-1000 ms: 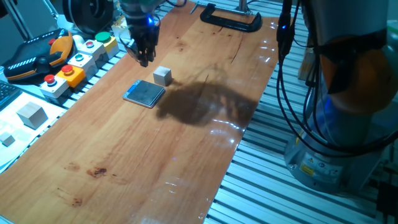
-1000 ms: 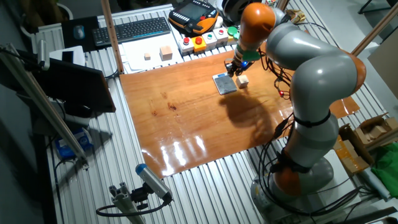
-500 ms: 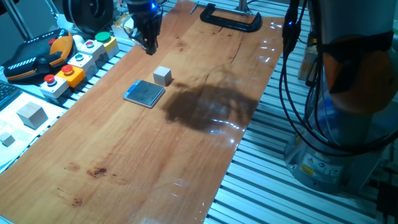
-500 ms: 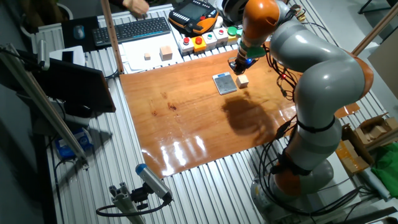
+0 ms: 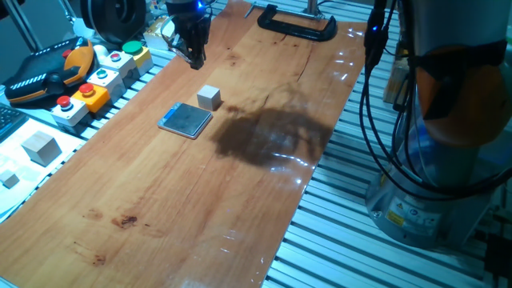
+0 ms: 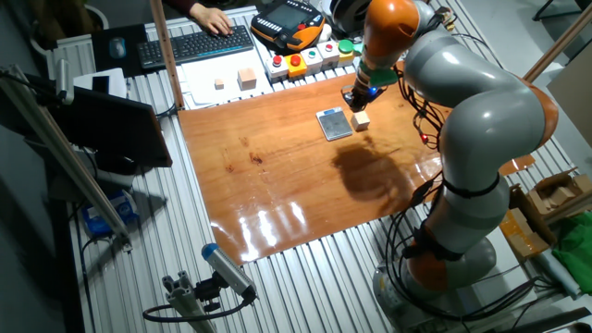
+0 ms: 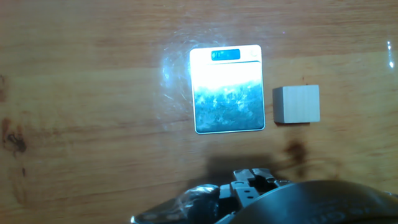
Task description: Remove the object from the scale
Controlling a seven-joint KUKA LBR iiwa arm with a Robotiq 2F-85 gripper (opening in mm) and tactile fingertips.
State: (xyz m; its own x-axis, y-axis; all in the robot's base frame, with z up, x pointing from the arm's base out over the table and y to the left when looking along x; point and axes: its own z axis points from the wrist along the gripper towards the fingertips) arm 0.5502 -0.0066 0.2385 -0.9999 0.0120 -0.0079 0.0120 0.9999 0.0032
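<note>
The small pale cube sits on the wooden table, just off the far right corner of the scale, with a narrow gap between them. The scale is a thin dark square plate with a blue edge, and its top is bare. My gripper hangs above the table beyond the cube, near the left edge, holding nothing; its fingers are fully shut. The other fixed view shows the gripper just above the cube and the scale. In the hand view, the scale and cube lie side by side.
A button box and a teach pendant lie along the left edge. A black clamp grips the far end of the table. A larger pale cube and a tiny one sit off the board at the left.
My gripper has risen and drawn away from the cube toward the far end of the table. The cube and scale have not moved.
</note>
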